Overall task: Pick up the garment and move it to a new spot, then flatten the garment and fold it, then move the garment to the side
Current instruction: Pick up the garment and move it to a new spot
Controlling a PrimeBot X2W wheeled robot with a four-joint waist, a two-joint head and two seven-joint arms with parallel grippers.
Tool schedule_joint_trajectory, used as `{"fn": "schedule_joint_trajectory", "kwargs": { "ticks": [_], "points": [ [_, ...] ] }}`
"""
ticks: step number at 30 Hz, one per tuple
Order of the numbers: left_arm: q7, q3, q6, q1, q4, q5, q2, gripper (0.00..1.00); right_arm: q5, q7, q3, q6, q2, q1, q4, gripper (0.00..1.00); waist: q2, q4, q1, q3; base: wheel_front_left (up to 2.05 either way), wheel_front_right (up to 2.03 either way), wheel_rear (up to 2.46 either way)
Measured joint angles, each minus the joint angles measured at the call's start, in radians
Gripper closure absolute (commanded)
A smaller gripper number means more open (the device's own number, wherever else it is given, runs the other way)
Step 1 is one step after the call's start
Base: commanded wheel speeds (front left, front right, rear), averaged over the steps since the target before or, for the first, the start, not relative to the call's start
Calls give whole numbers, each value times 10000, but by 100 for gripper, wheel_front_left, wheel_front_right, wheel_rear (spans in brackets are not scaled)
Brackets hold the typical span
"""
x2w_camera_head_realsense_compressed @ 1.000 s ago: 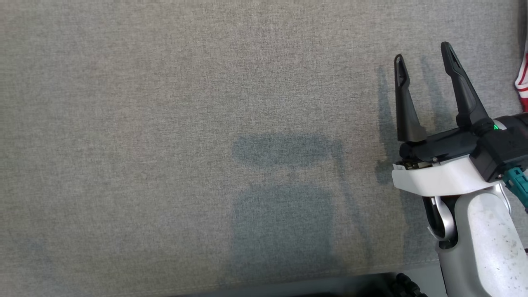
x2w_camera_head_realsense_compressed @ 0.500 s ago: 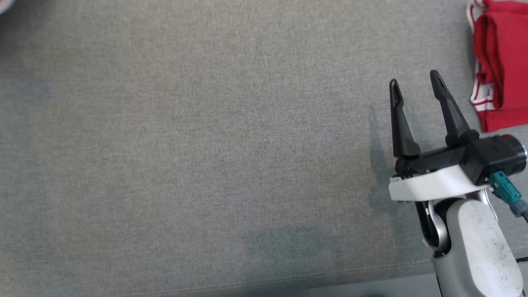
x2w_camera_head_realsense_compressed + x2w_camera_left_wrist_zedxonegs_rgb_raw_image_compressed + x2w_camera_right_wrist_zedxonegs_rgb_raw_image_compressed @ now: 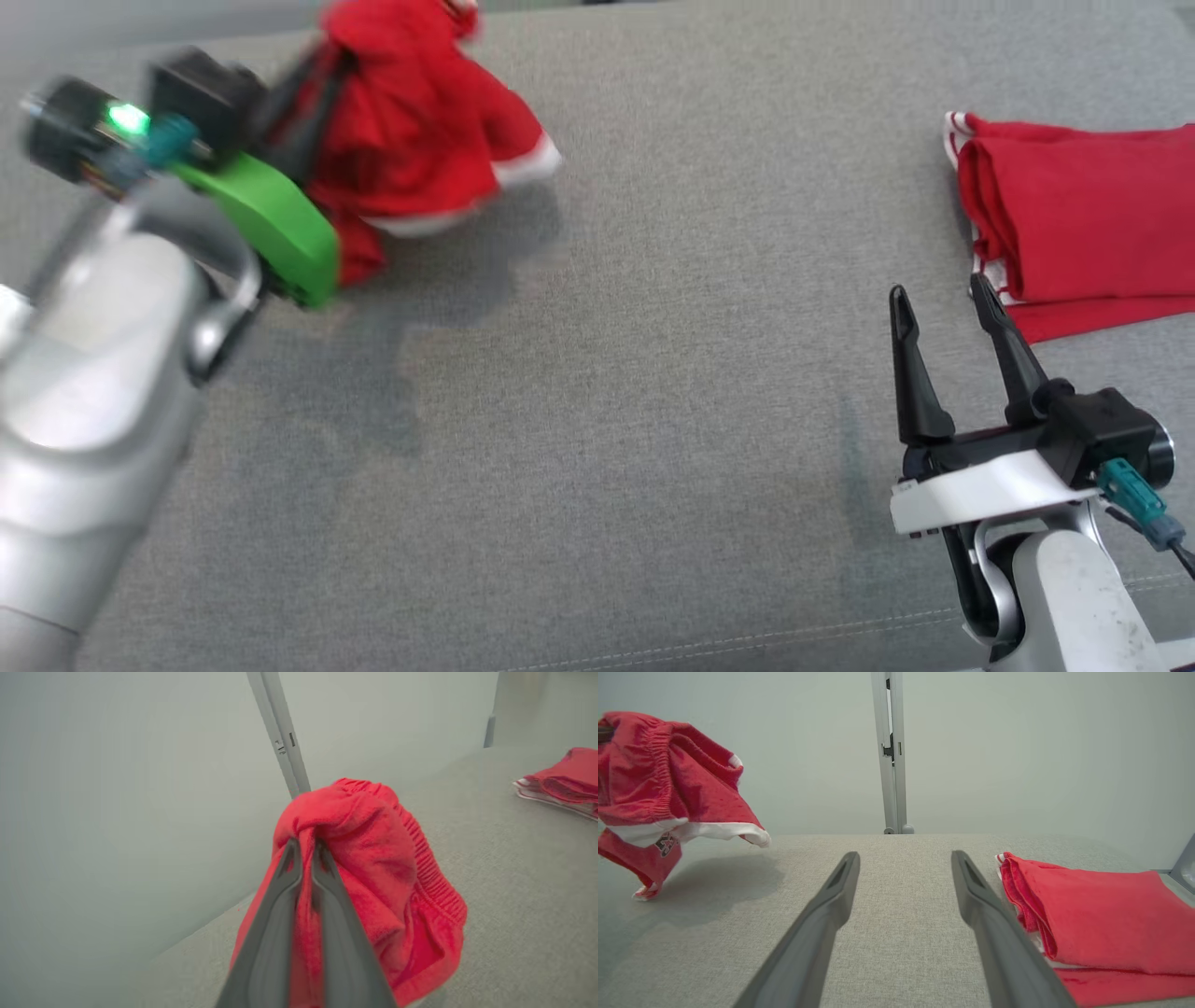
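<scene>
Garment (image 3: 373,858) in left claw (image 3: 303,848), seemingly aloft

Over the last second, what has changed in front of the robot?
Mostly the left hand moved: it rose and swung into the head camera's view, shut on a bunched red garment that hangs from it over the grey surface, and far more of the folded red pile now shows. Nothing was visibly let go. The right hand stayed open and empty beside that pile.
</scene>
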Motion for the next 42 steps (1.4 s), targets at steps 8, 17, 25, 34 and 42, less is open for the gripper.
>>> {"fn": "schedule_joint_trajectory", "kwargs": {
  "ticks": [8, 17, 25, 34, 42],
  "points": [
    [-533, -1049, 67, 1360, 186, 265, -1055, 100, 159, -19, 134, 0, 0, 259, -19, 0, 0, -328, 0, -498, 0, 0, 0],
    [-1546, -1684, 382, 2260, 1781, 608, -2497, 100, 303, -73, 324, 0, 0, 250, 119, 0, 1, -844, 0, -390, 0, 0, 0],
    [-1814, -1256, 412, 2295, 2805, 583, -3074, 0, 349, -123, 249, 0, 0, 238, 255, 0, 1, -910, 0, -471, 0, 0, 0],
    [-1835, -211, 606, 3062, 1624, 857, -3032, 0, 343, -130, 171, 0, 2, 359, 337, 0, 0, -566, 0, -811, 0, 0, 0],
    [-1847, 1200, 1212, 4584, 184, 984, -2832, 0, 326, -105, 186, 0, 4, 616, 376, 0, 0, -217, 0, -1114, 0, 0, 0]
  ]
}}
